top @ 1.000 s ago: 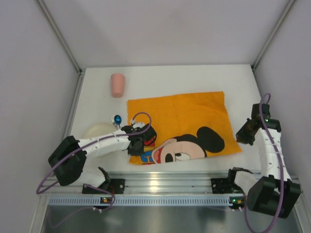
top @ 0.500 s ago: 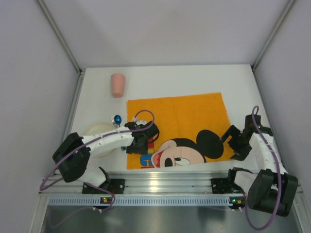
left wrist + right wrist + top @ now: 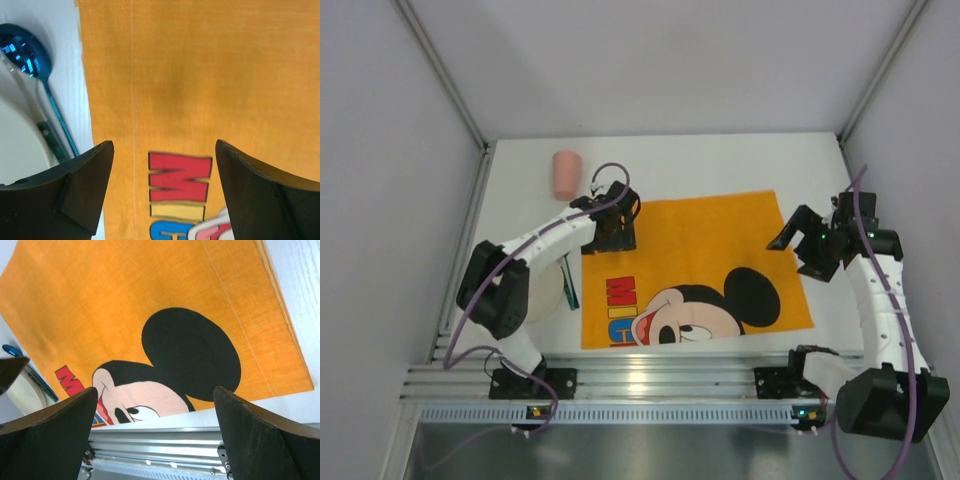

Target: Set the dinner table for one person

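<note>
The dinner table (image 3: pixel 720 160) is a white top with an orange Mickey Mouse mat (image 3: pixel 695 265) lying flat on it, close to the near edge. My left gripper (image 3: pixel 613 236) hangs open over the mat's far left corner, and nothing sits between its jaws (image 3: pixel 164 146). My right gripper (image 3: pixel 800 250) hovers open above the mat's right edge, also empty (image 3: pixel 155 390). A blue spoon (image 3: pixel 22 52) lies just left of the mat (image 3: pixel 200 75), beside a pale plate (image 3: pixel 20 145). My left arm partly covers the plate (image 3: pixel 548 292).
A pink cup (image 3: pixel 565 173) lies on its side at the far left of the table. The aluminium rail (image 3: pixel 160 445) runs along the near edge, just below the mat (image 3: pixel 150 295). Grey walls close in the table on three sides.
Both grippers have opened and let go of the mat, which now lies flatter and squarer. The left arm swung toward the mat's far left corner. The right gripper rose and moved farther away.
</note>
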Controlling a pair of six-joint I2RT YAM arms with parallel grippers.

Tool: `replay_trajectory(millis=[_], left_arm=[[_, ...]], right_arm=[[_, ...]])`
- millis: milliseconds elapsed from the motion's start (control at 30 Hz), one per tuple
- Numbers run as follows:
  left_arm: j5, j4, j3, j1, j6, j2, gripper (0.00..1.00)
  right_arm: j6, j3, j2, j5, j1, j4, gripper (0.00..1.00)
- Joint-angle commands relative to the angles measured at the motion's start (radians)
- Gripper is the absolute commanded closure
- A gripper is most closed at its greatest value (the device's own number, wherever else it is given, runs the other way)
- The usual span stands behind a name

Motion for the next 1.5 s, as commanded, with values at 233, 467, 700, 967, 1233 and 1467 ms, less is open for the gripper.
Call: replay_trajectory(millis=[233, 467, 700, 967, 1233, 1467], left_arm=[[0.177, 0.203, 0.133, 0.127, 0.137, 0.322, 0.12], [0.212, 0.186, 0.233, 0.185, 0.131, 0.42, 0.14], [0.139, 0.149, 0.393, 0.194, 0.191, 0.304, 0.09], [0.038, 0.063, 0.713, 0.329, 0.357, 0.391, 0.02], [0.122, 0.111, 0.748, 0.461, 0.485, 0.448, 0.02], [0.283, 0.164, 0.678, 0.523, 0.578, 0.479, 0.02]], right_arm=[[-0.077, 0.036, 0.006, 0.006, 0.021, -0.087, 0.0], [-0.102, 0.053, 0.041, 0.021, 0.022, -0.085, 0.0], [-0.108, 0.025, 0.024, 0.023, 0.022, -0.084, 0.0], [-0.116, 0.002, 0.007, 0.018, 0.034, -0.108, 0.0], [-0.133, 0.008, 0.0, 0.026, 0.037, -0.159, 0.0], [-0.145, 0.02, 0.012, 0.045, 0.04, -0.18, 0.0]])
